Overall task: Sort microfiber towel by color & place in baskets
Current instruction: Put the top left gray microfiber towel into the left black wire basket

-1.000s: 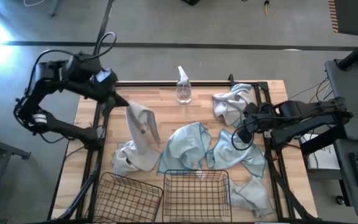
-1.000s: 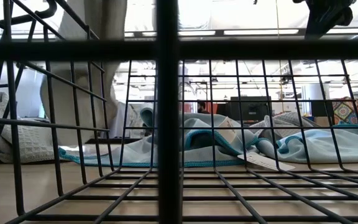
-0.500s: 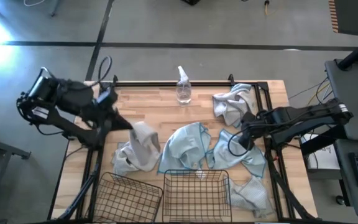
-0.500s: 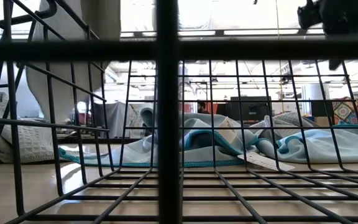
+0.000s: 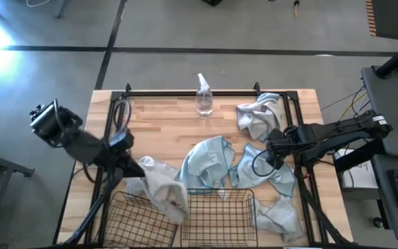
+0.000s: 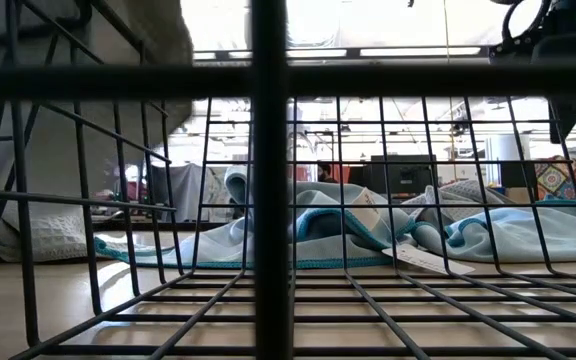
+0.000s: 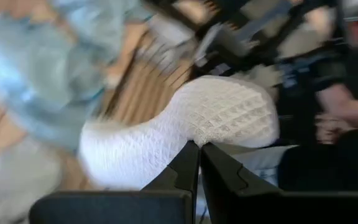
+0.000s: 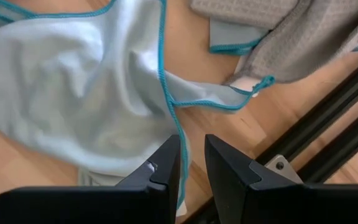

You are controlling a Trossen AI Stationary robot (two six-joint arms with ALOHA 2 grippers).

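My left gripper (image 5: 134, 166) is shut on a pale grey-white waffle towel (image 5: 166, 188) just beyond the left basket (image 5: 138, 220). The towel trails toward the near edge, above that basket's far right corner. The right basket (image 5: 220, 211) stands beside it. Two light blue towels (image 5: 209, 160) (image 5: 264, 173) lie on the table's middle and right. Grey-white towels lie at the far right (image 5: 258, 114) and near right (image 5: 280, 216). My right gripper (image 8: 191, 158), narrowly open, hovers above the right blue towel's teal hem (image 8: 169, 106). My left gripper pinches a bunched fold of the grey-white towel (image 7: 213, 121) between its two shut fingers (image 7: 188, 163). It comes from the table's left side, slanting down. The towel hangs slack from the fingers and trails away from the gripper, its lower part (image 5: 178, 206) above the left basket's rim.
A clear spray bottle (image 5: 203, 97) stands at the middle of the far edge. Black frame rails (image 5: 185, 93) run along the far edge and both sides. Bare wood (image 5: 161, 121) shows on the far left part of the table.
My left gripper has swung from the far left part of the table toward the near edge, still shut on the grey-white towel. The towel, which hung by another grey-white towel heaped on the table, has been carried along and now hangs above the left basket's corner.
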